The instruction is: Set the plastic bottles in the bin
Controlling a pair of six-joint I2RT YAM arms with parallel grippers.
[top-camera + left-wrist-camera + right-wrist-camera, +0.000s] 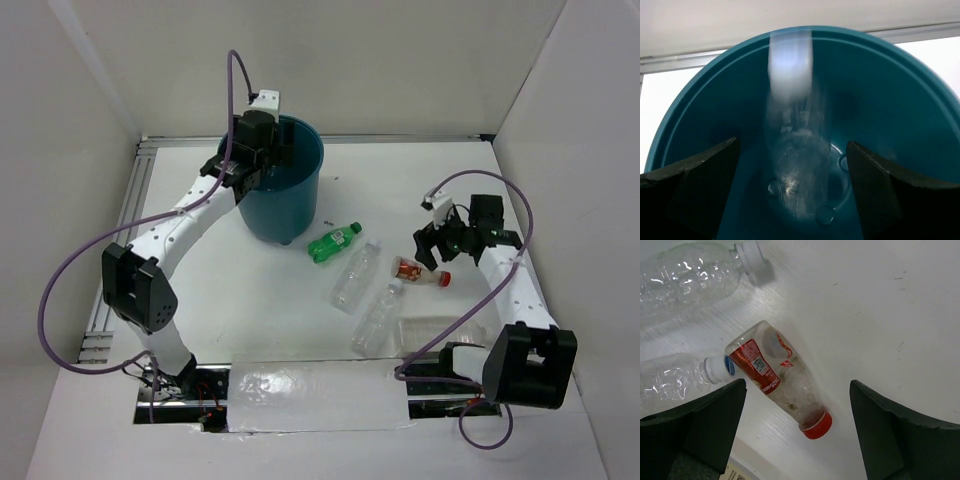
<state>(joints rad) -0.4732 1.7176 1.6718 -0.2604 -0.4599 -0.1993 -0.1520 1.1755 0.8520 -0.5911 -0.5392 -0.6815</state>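
Right now your left gripper (792, 146) hangs over the mouth of the bin (285, 205), in the upper middle of the top view. Its jaws stand wide apart with nothing between them. In the left wrist view you see a blurred clear bottle (797, 165) inside the bin, its white cap end toward the top of the frame. Its body is so streaked that you cannot tell where it rests.

Your right gripper (797, 385) sits at the right of the top view, jaws also spread wide and empty. In the right wrist view, the red-labelled bottle (771, 371) lies on its side on the table (880, 315), framed by the two fingers. Its red cap points to the lower right, and bare table shows between it and each finger. A white-capped bottle (670, 382) lies at the left edge of that frame, its cap just beside the red label. A second white-capped bottle (687, 275) fills the upper left corner.

In the top view the green bottle (333, 241) lies just to the lower right of the bin, not touching it.
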